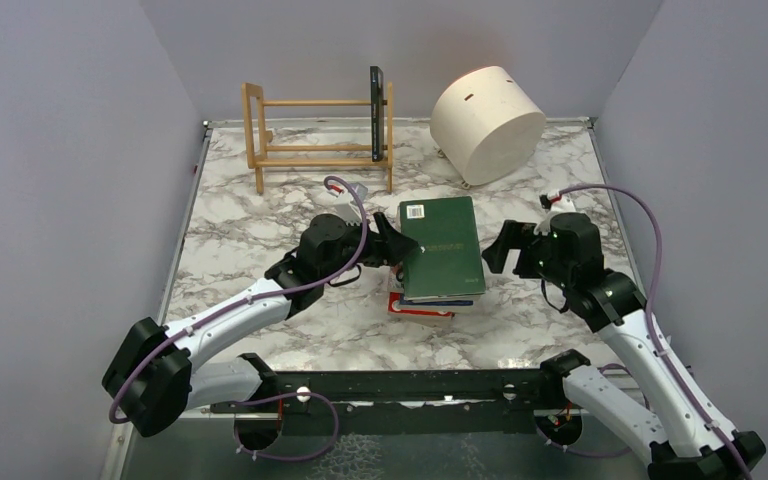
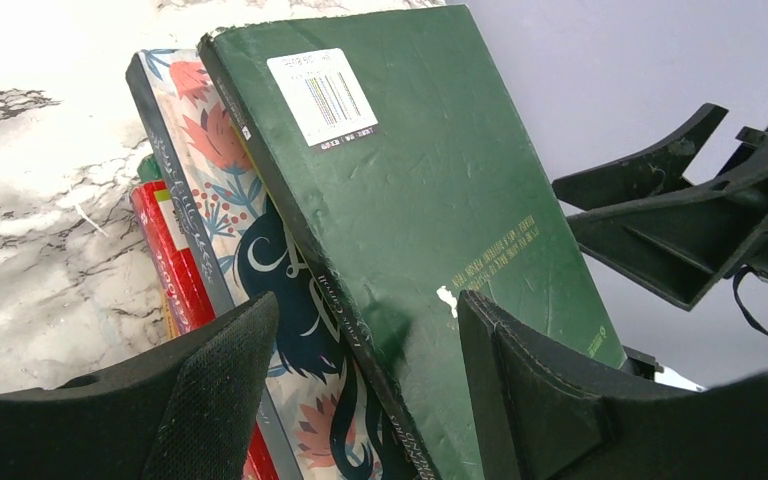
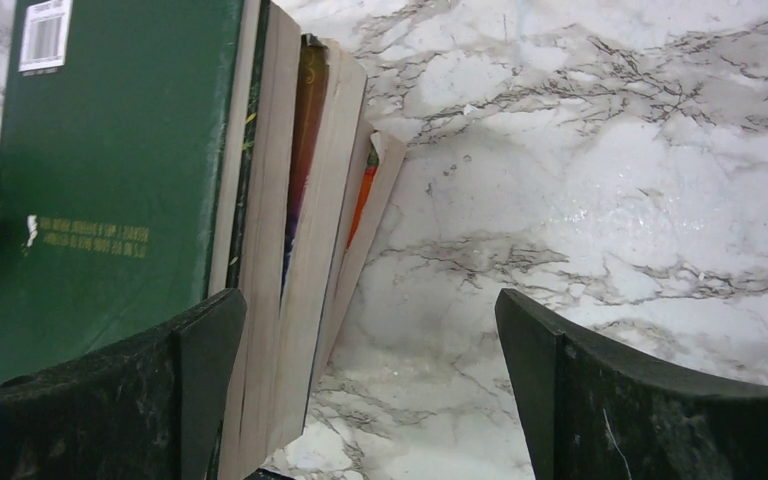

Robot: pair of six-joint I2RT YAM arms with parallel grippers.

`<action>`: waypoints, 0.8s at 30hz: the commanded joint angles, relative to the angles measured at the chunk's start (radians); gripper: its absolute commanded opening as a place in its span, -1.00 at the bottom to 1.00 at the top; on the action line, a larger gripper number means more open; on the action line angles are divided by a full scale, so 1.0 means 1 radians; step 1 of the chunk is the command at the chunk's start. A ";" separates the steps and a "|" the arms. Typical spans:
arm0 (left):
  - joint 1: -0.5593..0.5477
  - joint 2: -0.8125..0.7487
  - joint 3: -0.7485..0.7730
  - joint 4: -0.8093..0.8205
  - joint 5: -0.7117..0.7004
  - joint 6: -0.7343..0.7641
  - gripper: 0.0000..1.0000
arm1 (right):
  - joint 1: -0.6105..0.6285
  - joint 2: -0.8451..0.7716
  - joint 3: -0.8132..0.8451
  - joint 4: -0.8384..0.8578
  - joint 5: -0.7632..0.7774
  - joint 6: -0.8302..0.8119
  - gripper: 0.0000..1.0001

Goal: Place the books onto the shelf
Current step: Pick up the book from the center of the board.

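Observation:
The books (image 1: 441, 258) lie in a flat stack at the table's middle, a dark green book (image 2: 430, 190) on top. Under it show a floral cover (image 2: 215, 150) and a red spine (image 2: 170, 255). My left gripper (image 1: 392, 246) is open at the stack's left side. Its jaws stand astride the green book's spine edge (image 2: 365, 370), one finger over the cover, the other beside the floral book. My right gripper (image 1: 500, 250) is wide open at the stack's right side (image 3: 370, 380), by the page edges (image 3: 290, 250). One black book (image 1: 376, 113) stands upright in the shelf (image 1: 310, 150).
A cream drum (image 1: 487, 122) lies on its side at the back right, next to the shelf. Grey walls close the table on the left, back and right. Bare marble (image 3: 610, 180) shows to the right of the stack.

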 commanded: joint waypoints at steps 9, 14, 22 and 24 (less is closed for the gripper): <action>0.004 -0.032 -0.016 0.038 0.018 -0.009 0.19 | 0.006 -0.072 -0.025 0.068 -0.142 -0.056 0.86; 0.004 -0.044 -0.020 0.036 0.011 -0.008 0.19 | 0.007 -0.076 -0.023 0.066 -0.108 -0.049 0.86; 0.004 -0.060 -0.028 0.031 0.006 -0.009 0.19 | 0.007 -0.120 -0.010 0.027 0.009 -0.002 0.86; 0.004 -0.059 -0.029 0.032 0.009 -0.011 0.19 | 0.006 -0.101 -0.006 0.020 0.007 0.000 0.86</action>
